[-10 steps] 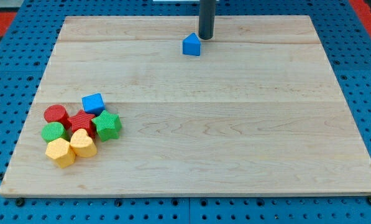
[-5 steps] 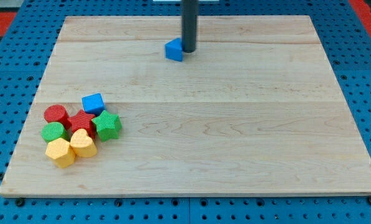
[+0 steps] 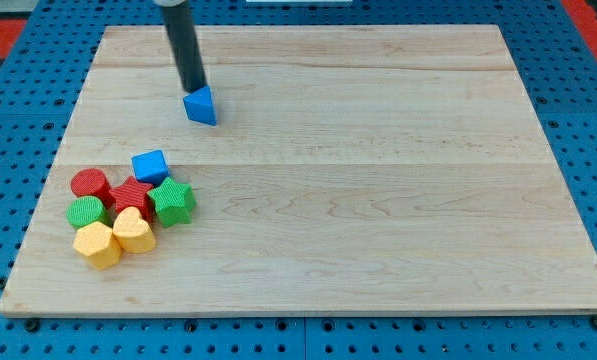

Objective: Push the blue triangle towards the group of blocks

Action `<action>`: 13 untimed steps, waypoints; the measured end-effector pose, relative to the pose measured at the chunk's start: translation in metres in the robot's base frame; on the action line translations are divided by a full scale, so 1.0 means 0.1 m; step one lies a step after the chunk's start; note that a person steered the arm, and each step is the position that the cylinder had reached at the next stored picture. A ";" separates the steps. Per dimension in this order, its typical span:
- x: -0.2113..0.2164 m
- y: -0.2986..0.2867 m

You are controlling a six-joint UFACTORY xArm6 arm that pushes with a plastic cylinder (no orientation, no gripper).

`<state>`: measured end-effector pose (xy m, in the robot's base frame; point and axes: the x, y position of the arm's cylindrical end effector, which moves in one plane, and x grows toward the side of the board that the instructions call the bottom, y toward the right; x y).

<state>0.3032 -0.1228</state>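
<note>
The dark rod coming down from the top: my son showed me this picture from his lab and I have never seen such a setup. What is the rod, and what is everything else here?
The rod is the end of a robot arm. It has no gripper and holds nothing; it only pushes things by sliding my tip along the wooden board. There is one camera view, looking down at the board at a slant. My tip sits just at the upper left of the blue triangle, close against it. Toward the view's bottom left lies a cluster: a blue cube, a red cylinder, a red star, a green star, a green cylinder and two yellow blocks. The triangle stands apart, above that cluster.
</note>
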 end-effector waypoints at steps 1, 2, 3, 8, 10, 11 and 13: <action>0.05 0.28; 0.32 0.11; 0.35 -0.51; 0.80 -0.49; 1.12 -0.65; 1.12 -0.40; 1.44 -0.28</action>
